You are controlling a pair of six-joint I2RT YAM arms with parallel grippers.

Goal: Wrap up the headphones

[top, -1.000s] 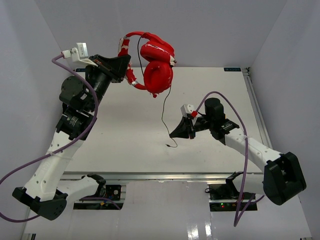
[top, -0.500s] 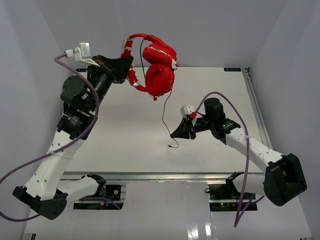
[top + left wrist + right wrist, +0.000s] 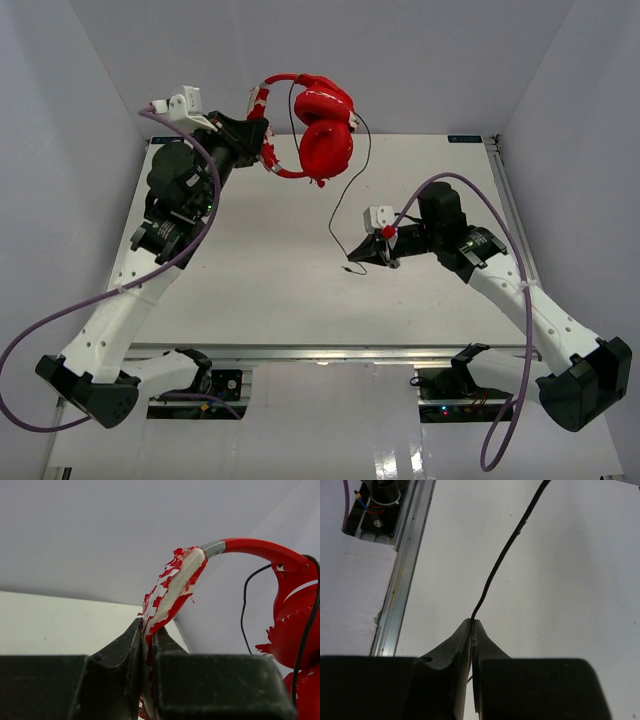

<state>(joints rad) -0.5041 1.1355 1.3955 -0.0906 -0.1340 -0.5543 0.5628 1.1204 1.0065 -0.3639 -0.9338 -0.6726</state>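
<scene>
Left gripper clamped on headband, holding headphones aloft over surface's far edge, cups hanging free. Right gripper pinched shut on cable near its loose end, likely ready for winding.

No readable text anywhere; the small dark label at the far edge is illegible

Cable strung over tabletop
It runs from headphones above the far edge to the right gripper; left half seems open.
</scene>
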